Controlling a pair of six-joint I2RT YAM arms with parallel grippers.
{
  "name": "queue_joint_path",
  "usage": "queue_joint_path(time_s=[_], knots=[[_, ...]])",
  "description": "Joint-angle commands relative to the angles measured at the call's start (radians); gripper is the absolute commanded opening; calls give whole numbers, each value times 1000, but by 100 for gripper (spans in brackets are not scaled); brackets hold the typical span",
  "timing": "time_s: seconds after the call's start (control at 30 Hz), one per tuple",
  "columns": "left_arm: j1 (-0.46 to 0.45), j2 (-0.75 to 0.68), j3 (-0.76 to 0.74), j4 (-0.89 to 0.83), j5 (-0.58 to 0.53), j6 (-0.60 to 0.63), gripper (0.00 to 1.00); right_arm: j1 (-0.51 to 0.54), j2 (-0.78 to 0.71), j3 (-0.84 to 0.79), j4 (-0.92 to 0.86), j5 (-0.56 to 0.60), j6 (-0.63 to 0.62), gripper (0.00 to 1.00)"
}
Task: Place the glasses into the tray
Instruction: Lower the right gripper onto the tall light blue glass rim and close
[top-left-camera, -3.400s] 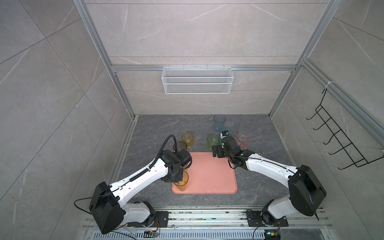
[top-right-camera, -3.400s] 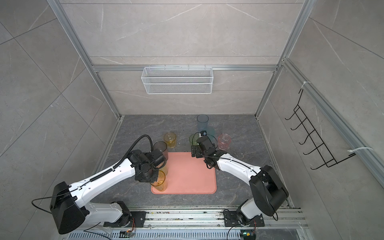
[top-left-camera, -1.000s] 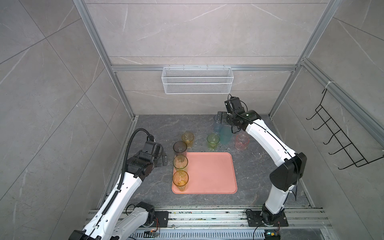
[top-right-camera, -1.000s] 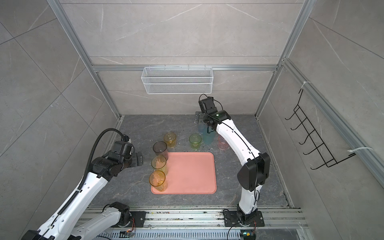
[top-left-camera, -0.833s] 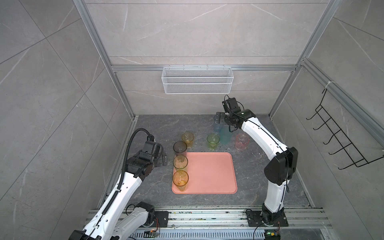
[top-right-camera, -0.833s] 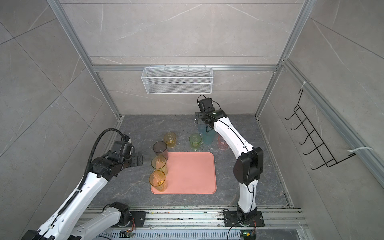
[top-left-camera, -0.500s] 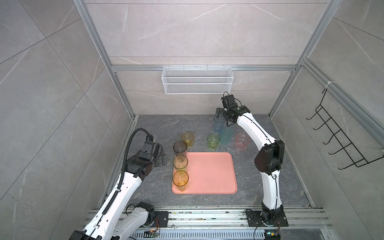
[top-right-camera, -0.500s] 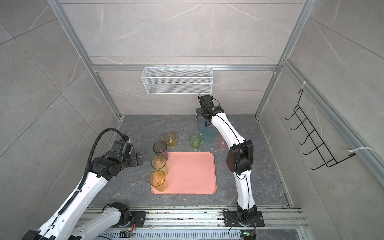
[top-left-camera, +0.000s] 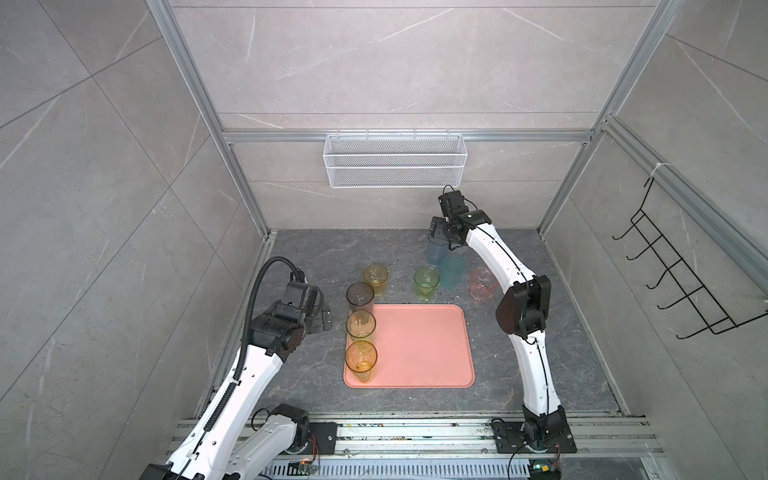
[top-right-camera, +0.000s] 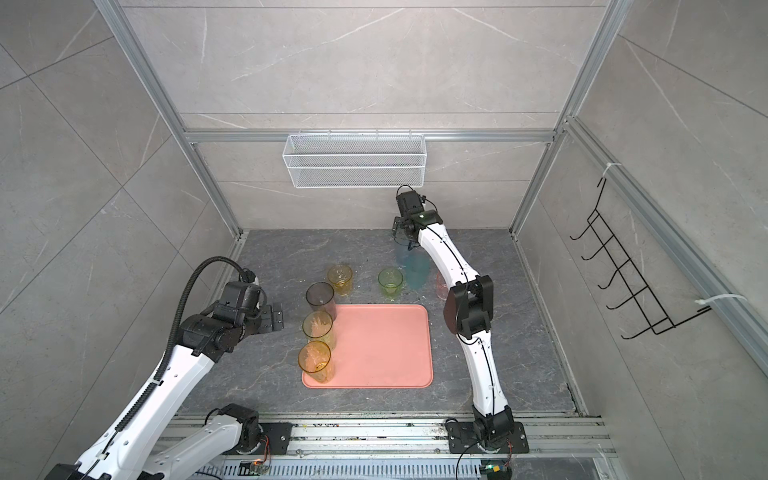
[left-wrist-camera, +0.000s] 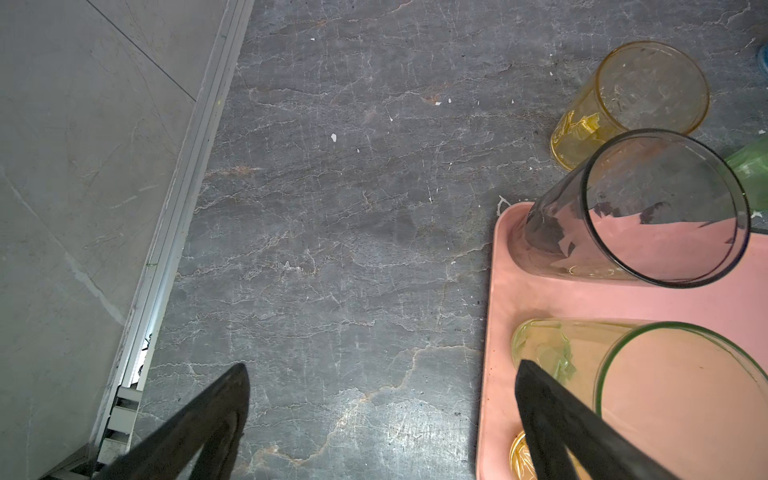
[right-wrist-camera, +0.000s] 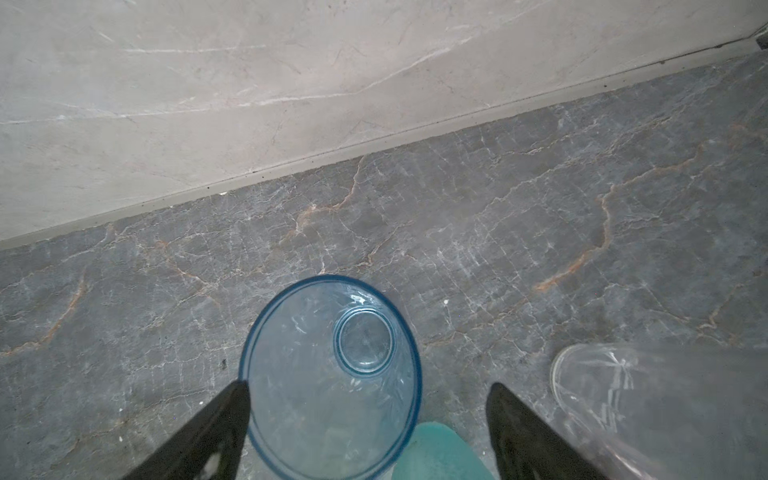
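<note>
Overhead first, in a top view: salmon-pink tray (top-left-camera: 419, 345) lies flat mid-surface. 3 tall glasses stand upright in a column along its left edge: smoky grey tumbler (top-left-camera: 360, 297) at the far corner, yellow-green tumbler (top-left-camera: 360, 326) in the middle, amber tumbler (top-left-camera: 361, 359) nearest. They are packed tight to that edge, likely to keep the bare remainder free for the rest.
Beyond the far rim, on the grey stone (top-left-camera: 316, 257), 5 more show: short amber glass (top-left-camera: 376, 277), short green glass (top-left-camera: 426, 281), teal tumbler (top-left-camera: 452, 270), blue tumbler (top-left-camera: 437, 249), short pink glass (top-left-camera: 483, 284). All look empty. White wire basket (top-left-camera: 395, 166) hangs on the back wall; nothing shows in it.

Left wrist: left gripper (left-wrist-camera: 382, 368) is open and holds nothing. It hangs over bare stone just beside the tray's edge, clear of the filled column.

Right wrist: right gripper (right-wrist-camera: 369, 387) looks down into the blue tumbler with 1 finger either side, jaws wide, not clamped. 1 finger sits at the rim, contact unclear; the other stands apart from it, close to a clear glass (right-wrist-camera: 623, 399). A top-down straddle suits a tall glass crowded by the teal one just beside it. The blue tumbler is empty and stands on stone near the back wall, outside the tray.
</note>
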Motion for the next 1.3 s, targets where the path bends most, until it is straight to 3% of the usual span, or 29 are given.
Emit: queue_joint_path(time_s=[0.0, 1.27], knots=[[7, -9, 8, 4, 5, 6, 100, -12, 34, 26, -30, -8, 24, 88], [15, -36, 9, 3, 6, -9, 99, -72, -8, -114, 62, -106, -5, 39]])
